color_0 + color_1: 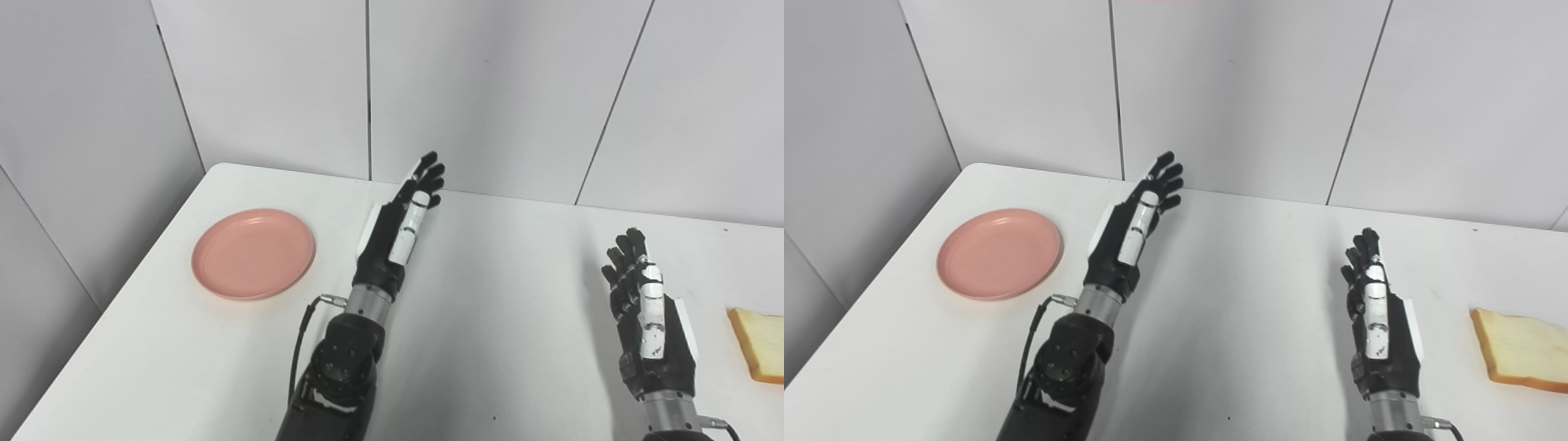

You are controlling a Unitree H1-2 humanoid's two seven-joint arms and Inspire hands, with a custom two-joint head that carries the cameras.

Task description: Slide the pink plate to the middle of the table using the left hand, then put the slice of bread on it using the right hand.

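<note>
Both empty: left robot hand [401, 229] and right robot hand [649, 318], fingers apart; round pink plastic plate [253, 253] untouched left of the left one; sliding it comes first.

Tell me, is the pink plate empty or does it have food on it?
Empty. The pink plate shows only its bare inside; the slice of bread lies far off on the table's right side.

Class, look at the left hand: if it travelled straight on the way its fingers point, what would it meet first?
The left hand points up and away, toward the far table edge and the wall panels. Nothing lies in that line; the pink plate sits off to its left. Probably the wall first, though depth is unclear.
</note>
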